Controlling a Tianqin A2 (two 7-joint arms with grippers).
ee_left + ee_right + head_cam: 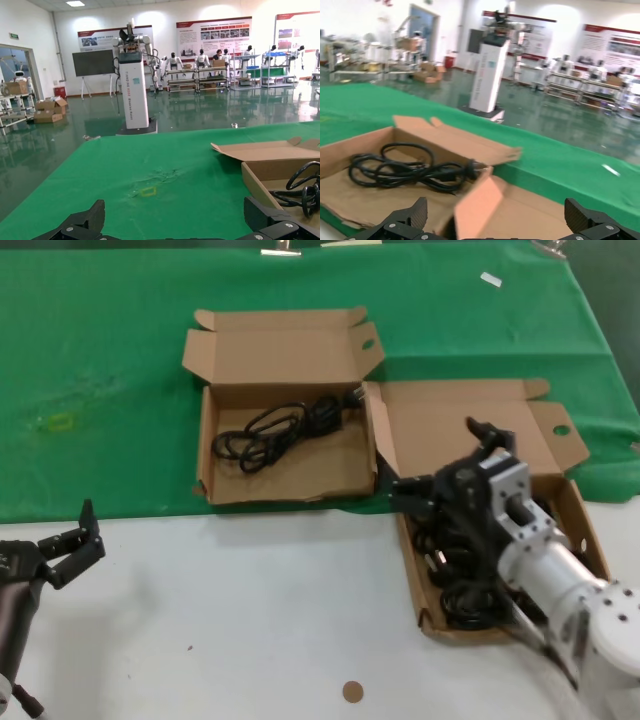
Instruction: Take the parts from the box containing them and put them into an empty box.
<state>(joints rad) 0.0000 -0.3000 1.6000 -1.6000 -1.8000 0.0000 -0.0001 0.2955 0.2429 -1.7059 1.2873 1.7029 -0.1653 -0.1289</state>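
Note:
The box containing the parts (430,420) lies open at the right, with a pile of black cables (462,602) inside. My right gripper (438,462) hovers open over its far-left part, holding nothing; in the right wrist view its fingers (417,212) stand wide apart. The other box (290,485) sits open at the back left with one coiled black cable (280,430) in it. The right wrist view shows that cable (405,170) too, and the left wrist view shows it (305,187) at the edge of the frame. My left gripper (72,540) is parked open at the front left.
A green cloth (100,390) covers the far part of the table, and bare white table (250,620) lies in front. A small brown disc (352,692) rests near the front edge. A raised side flap (477,205) stands between the two boxes.

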